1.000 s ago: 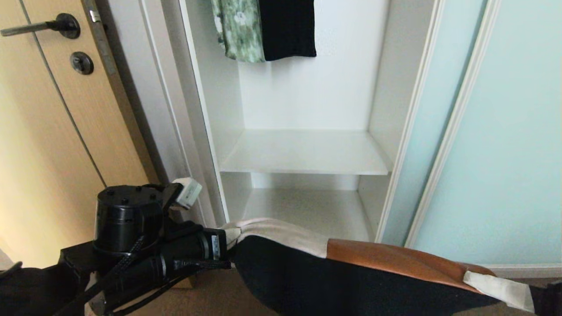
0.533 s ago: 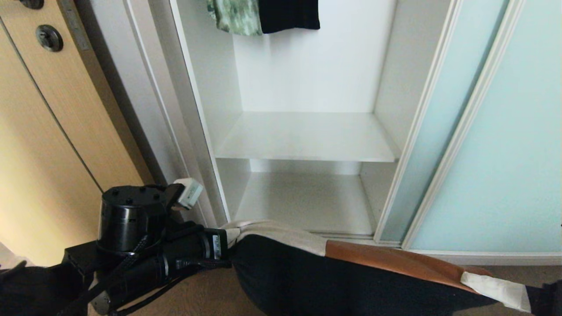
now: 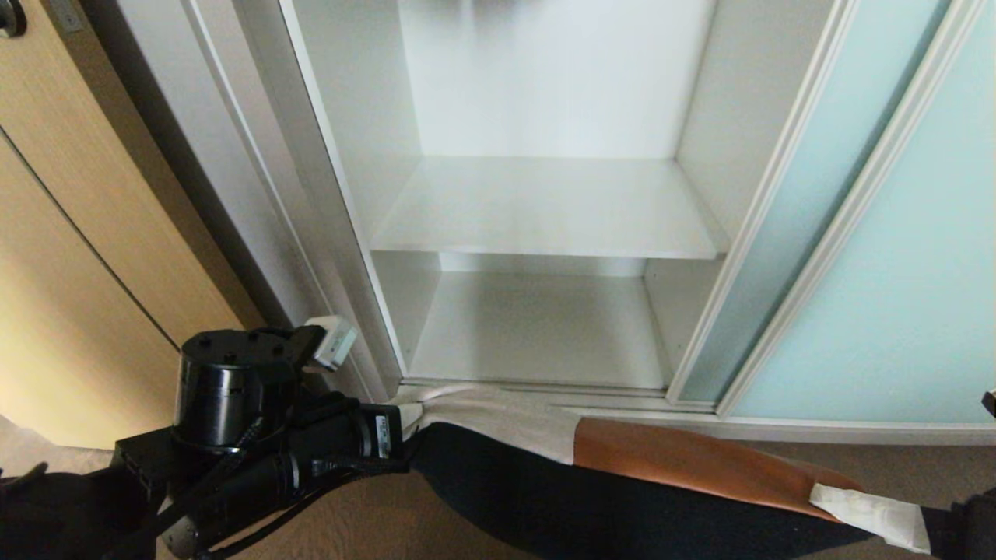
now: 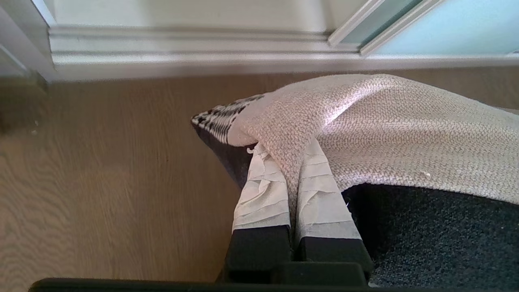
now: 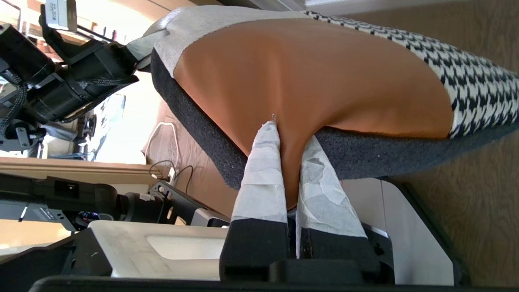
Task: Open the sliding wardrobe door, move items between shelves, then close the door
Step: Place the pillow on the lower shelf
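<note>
Closest to me, the cushion (image 3: 622,482) hangs between both arms above the floor (image 3: 373,521): the left gripper (image 3: 408,416) pinches its beige corner, the right gripper (image 5: 288,134) its rust-brown edge. Beyond it stand two bare white shelves (image 3: 545,210), with the sliding wardrobe door (image 3: 887,280) pushed aside on the right.

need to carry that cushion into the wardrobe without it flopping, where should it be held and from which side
Best by its two opposite corners, one from each side, as now: the left hand pinches the beige fabric corner of the cushion, the right hand the rust-brown leather edge. It is soft and wide, so a single grip would probably let it sag.
</note>
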Available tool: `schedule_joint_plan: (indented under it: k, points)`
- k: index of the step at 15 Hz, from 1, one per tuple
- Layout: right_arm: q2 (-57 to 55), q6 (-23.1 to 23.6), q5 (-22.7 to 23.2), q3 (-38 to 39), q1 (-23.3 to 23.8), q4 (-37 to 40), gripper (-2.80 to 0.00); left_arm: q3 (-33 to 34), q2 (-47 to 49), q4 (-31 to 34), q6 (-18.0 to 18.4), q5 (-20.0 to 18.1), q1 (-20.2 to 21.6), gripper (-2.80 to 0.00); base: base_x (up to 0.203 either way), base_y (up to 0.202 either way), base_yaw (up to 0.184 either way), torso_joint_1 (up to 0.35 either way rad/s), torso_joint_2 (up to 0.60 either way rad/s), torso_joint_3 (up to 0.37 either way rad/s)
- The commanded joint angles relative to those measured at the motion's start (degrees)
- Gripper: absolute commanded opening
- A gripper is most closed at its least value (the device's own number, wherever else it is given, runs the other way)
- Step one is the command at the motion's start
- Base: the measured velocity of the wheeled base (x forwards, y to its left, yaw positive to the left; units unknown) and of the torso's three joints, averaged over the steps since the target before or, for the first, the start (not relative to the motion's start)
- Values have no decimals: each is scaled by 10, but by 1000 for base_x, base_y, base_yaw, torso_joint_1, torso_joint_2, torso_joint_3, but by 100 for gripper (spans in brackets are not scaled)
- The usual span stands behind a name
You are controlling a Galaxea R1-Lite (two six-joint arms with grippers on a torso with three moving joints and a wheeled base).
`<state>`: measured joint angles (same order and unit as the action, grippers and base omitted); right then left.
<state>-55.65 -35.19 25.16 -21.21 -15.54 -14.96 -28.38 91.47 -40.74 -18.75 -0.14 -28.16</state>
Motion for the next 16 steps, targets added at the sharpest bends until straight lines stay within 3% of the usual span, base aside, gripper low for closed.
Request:
schedule_joint_plan:
  k: [1,16]
  points:
    - [-3,-1,2,-1,0,-1,-280,-2,1,-2,-2,0,-1,-280,0,0,0,1,-2,-199]
    - [-11,-1,2,-3,1,-1,-280,1,3,-2,-2,1,-1,-280,0,0,0,3,3,-199]
